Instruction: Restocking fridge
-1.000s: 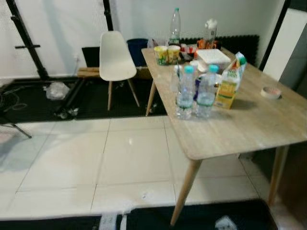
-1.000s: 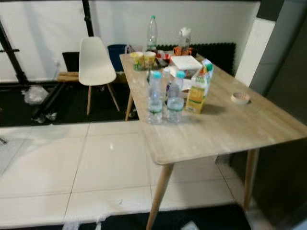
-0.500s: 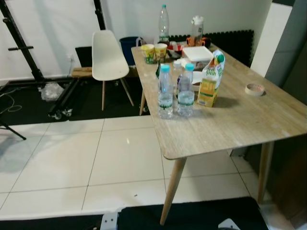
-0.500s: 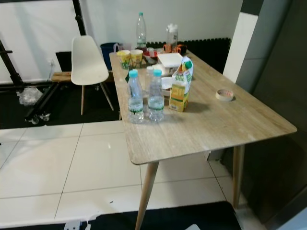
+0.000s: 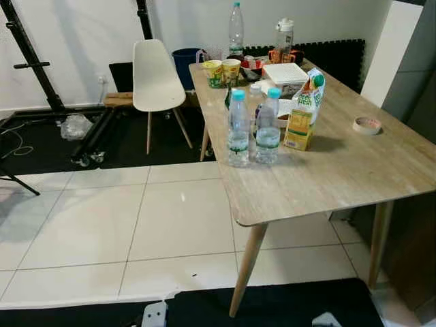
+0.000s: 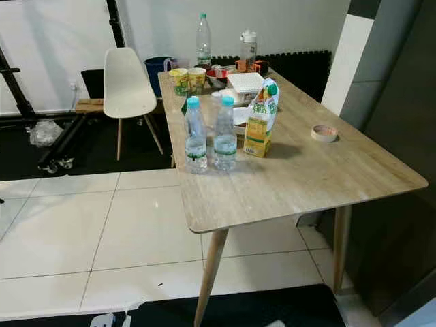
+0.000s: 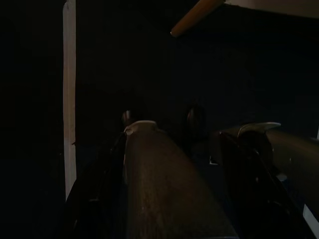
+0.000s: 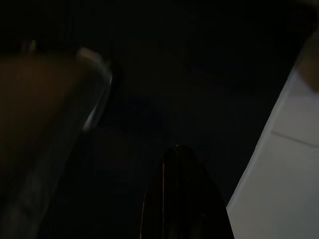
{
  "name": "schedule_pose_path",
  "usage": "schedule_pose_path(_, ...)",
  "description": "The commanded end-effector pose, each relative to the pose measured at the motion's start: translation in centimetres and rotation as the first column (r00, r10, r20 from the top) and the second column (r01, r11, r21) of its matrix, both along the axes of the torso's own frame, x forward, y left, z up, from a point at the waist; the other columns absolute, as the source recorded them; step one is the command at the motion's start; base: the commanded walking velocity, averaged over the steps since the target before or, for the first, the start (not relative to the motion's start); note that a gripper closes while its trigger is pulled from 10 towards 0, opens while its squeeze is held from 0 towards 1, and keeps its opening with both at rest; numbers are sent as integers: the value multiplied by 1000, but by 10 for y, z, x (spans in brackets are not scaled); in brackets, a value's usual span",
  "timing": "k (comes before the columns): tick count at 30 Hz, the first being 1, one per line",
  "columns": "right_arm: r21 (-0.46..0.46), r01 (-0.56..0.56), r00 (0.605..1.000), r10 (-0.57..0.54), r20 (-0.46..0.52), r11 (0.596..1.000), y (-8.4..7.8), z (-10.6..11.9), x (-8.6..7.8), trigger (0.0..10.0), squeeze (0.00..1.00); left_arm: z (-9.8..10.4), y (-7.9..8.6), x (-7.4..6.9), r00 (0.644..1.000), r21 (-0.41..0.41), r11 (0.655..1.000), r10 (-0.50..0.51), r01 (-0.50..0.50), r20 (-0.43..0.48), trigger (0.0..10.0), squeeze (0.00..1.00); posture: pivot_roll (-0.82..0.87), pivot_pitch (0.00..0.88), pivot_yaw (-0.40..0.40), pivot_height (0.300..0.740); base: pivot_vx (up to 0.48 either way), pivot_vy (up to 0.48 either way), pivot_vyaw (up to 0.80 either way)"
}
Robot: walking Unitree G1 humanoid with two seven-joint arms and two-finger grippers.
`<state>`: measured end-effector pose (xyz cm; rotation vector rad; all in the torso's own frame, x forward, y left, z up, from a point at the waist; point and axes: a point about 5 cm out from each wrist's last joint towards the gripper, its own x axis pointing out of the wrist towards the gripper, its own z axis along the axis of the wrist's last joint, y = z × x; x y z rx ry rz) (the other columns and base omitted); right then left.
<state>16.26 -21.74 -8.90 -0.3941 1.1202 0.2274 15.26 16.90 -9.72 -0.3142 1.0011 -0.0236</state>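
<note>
- Clearly the restocking is at its beginning, as I judge it: all the groceries stand on the wooden table (image 5: 354, 170) and nothing is carried yet; the fridge itself I cannot identify, perhaps the dark surface at the right edge.
- Beside the table, on its far left side, stands a white chair (image 5: 155, 76) on the dark mat, apart from the goods.
- Near the left edge of the table stand two water bottles (image 5: 238, 129) with turquoise caps, close together, upright; both seem full and sealed.
- Just to the right of them is a juice carton (image 5: 302, 112), upright, cap closed.
- At the far end are a tall clear bottle (image 5: 236, 28), two yellow cups (image 5: 222, 71) and a white lidded box (image 5: 286, 73); their contents I cannot see.
- Alone on the right side lies a roll of tape (image 5: 367, 125).
- Both wrist views are very dark: the left gripper (image 7: 199, 149) and the right gripper (image 8: 182, 194) hang low by the floor, and I cannot tell how wide their fingers are.
</note>
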Motion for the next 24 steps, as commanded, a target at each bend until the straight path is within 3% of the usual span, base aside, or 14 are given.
schedule_pose_path(1, 18, 23, 1000, -23, 12, 1000, -3, 2, 4, 10000, 0, 0, 8, -2, 1000, 17, 1000, 17, -17, -2, 10000, 0, -109, 0, 0, 740, 0, 0, 0)
schedule_pose_path(3, 50, 83, 996, -85, 37, 995, -3, 5, 10, 10000, 0, -1, 11, -5, 1000, 19, 999, 26, -26, -7, 10000, 0, -116, 0, 4, 740, 0, 0, 0)
schedule_pose_path(4, 145, 184, 976, -199, 92, 972, -2, 13, 26, 10000, 0, -2, 14, -11, 999, 17, 999, 33, -32, -18, 10000, 0, -115, 0, 23, 740, 0, 0, 0)
schedule_pose_path(9, 259, 232, 945, -281, 168, 937, 8, 27, 55, 10000, 0, -5, 13, -17, 999, 24, 1000, -1, 2, -35, 10000, 0, -123, 0, 33, 740, 0, 0, 0)
schedule_pose_path(10, 259, 232, 945, -281, 168, 937, 8, 27, 55, 10000, 0, -5, 13, -17, 999, 24, 1000, -1, 2, -35, 10000, 0, -123, 0, 33, 740, 0, 0, 0)
schedule_pose_path(11, 316, 239, 927, -313, 205, 918, 12, 35, 69, 10000, 0, -5, 14, -19, 999, 24, 1000, -7, 8, -39, 10000, 0, -123, 0, 35, 740, 0, 0, 0)
schedule_pose_path(13, 230, 88, 946, -154, 285, 969, 13, 49, 88, 10000, 0, -6, 19, -23, 999, 29, 1000, 3, -2, -46, 10000, 0, -105, 0, 24, 740, 0, 0, 0)
schedule_pose_path(14, 300, 120, 933, -211, 292, 946, 13, 55, 95, 10000, 0, -6, 22, -24, 999, 31, 999, 14, -13, -45, 10000, 0, -101, 0, 19, 740, 0, 0, 0)
schedule_pose_path(15, 357, 152, 921, -264, 288, 922, 13, 58, 99, 10000, 0, -6, 24, -25, 999, 32, 999, 22, -21, -42, 10000, 0, -101, 0, 19, 740, 0, 0, 0)
schedule_pose_path(16, 357, 152, 921, -264, 288, 922, 13, 58, 99, 10000, 0, -6, 24, -25, 999, 32, 999, 22, -21, -42, 10000, 0, -101, 0, 19, 740, 0, 0, 0)
schedule_pose_path(21, 290, 40, 963, -115, 245, 956, 27, 49, 91, 10000, 0, -8, 33, -40, 996, 40, 997, 70, -67, -61, 10000, 0, -30, 0, 21, 740, 0, 0, 0)
schedule_pose_path(24, 255, 54, 960, -120, 251, 965, 25, 49, 91, 10000, 0, -11, 31, -49, 995, 28, 997, 70, -69, -70, 10000, 0, -16, 0, 24, 740, 0, 0, 0)
